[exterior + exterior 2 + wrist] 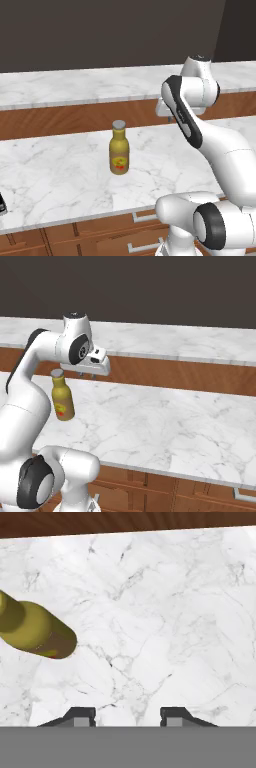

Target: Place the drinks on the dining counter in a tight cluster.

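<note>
A tall mustard-yellow bottle (119, 152) (62, 398) with a grey cap and a red-yellow label stands upright on the near marble top over drawers. From the hand view the yellow bottle (37, 632) lies at the left. My gripper (170, 118) (86, 375) (127, 716) hangs above that top, to the right of the bottle and a little farther back, pointing down. Its fingers are open with only bare marble between them. A small dark bottle (2, 204) is cut by the left edge. The dining counter (75, 87) (190, 341) runs behind, above brown wood panels.
The near marble top (60, 175) (165, 426) carries the bottles and has drawers with silver handles (142, 246) below its front edge. A dark wall rises behind the far slab. My own arm's shoulder and base stand at the near edge.
</note>
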